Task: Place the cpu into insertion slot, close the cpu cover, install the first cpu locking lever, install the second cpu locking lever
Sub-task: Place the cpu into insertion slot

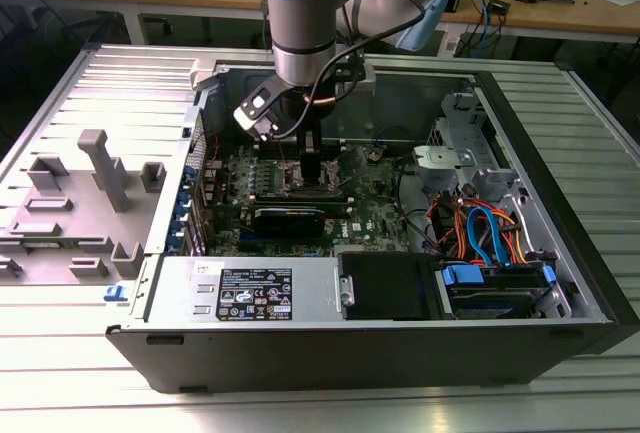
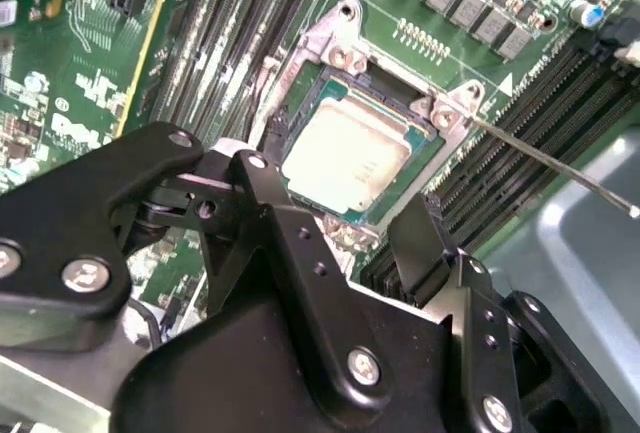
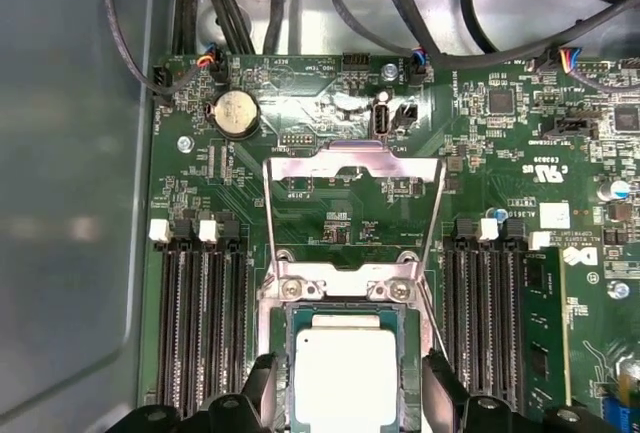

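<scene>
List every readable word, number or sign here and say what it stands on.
White sticker on the silvery metal box at the case front: print too small to read.
Green motherboard: white lettering, "DELL" and a UL mark with "US".
Silvery square cpu: no marking legible.
Little else can be quoted.

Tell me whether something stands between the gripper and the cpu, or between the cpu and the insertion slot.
Nothing visible does. The cpu already lies in the insertion slot, and the cpu cover is folded back off it. The open gripper is nearest to the cpu, with one finger at each side.
</scene>
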